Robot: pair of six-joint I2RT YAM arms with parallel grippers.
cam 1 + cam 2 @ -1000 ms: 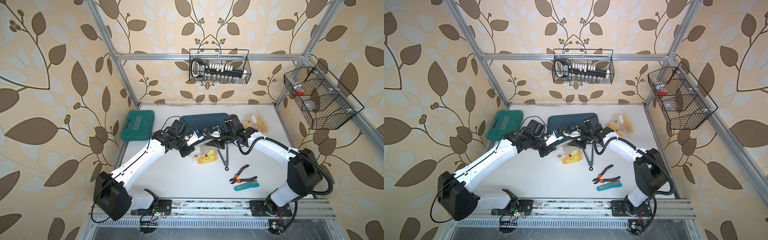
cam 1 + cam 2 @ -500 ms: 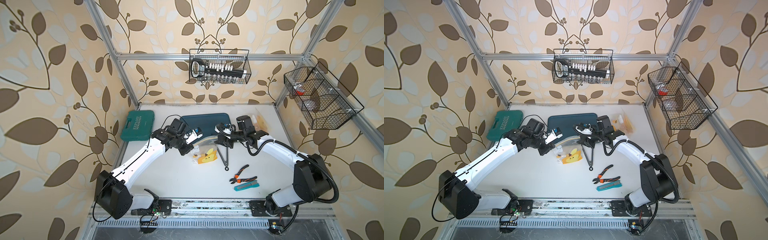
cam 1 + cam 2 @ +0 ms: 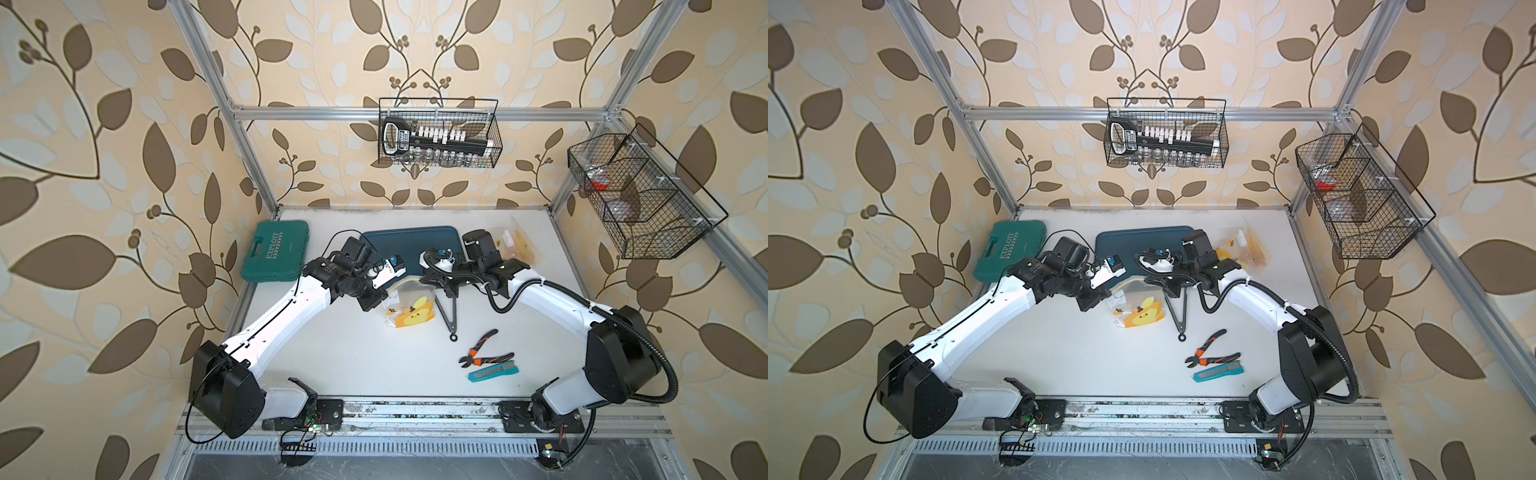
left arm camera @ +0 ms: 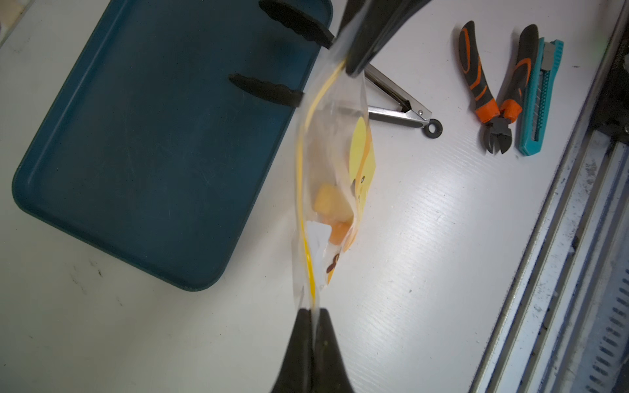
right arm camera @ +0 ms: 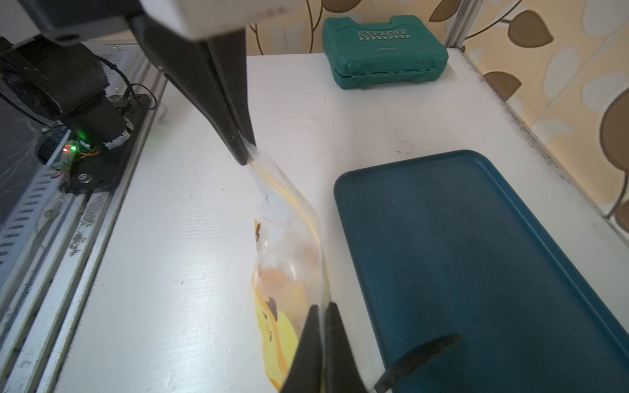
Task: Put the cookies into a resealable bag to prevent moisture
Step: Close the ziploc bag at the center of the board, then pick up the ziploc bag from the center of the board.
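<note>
Sealing step. The left fingers point(image 4: 303, 343) are closed flat on one end of the mouth of the resealable bag point(image 4: 335, 143). The bag hangs between the two arms, just beside the blue tray point(image 4: 136, 136) and above the worktop point(image 4: 425, 221). The cookies point(image 4: 332, 204), orange and pale yellow pieces, lie low inside the bag behind its printed duck face. No cookie shows on the tray, so loading appears to be done. The right fingers point(image 5: 306, 343) are pinched on the far end of the same mouth, with only the film between them.

The yellow zip strip point(image 4: 301, 160) bows away from the opposite lip between the two grips, so the mouth is judged not yet sealed. The next move calls for one grip to act as anchor while the other presses along the strip, without tipping the contents out.

Surroundings, in a top view:
- A green tool case point(image 3: 280, 251) lies well apart at the left.
- Metal tongs point(image 3: 449, 307) lie just beside the bag, their black tips over the tray edge. They are the nearest obstruction if the bag is lowered.
- Orange-handled pliers point(image 3: 484, 353) and a teal utility knife point(image 3: 492, 371) lie nearer the front, clear of the work.
- Spare bags point(image 3: 517, 245) lie at the back right.
</note>
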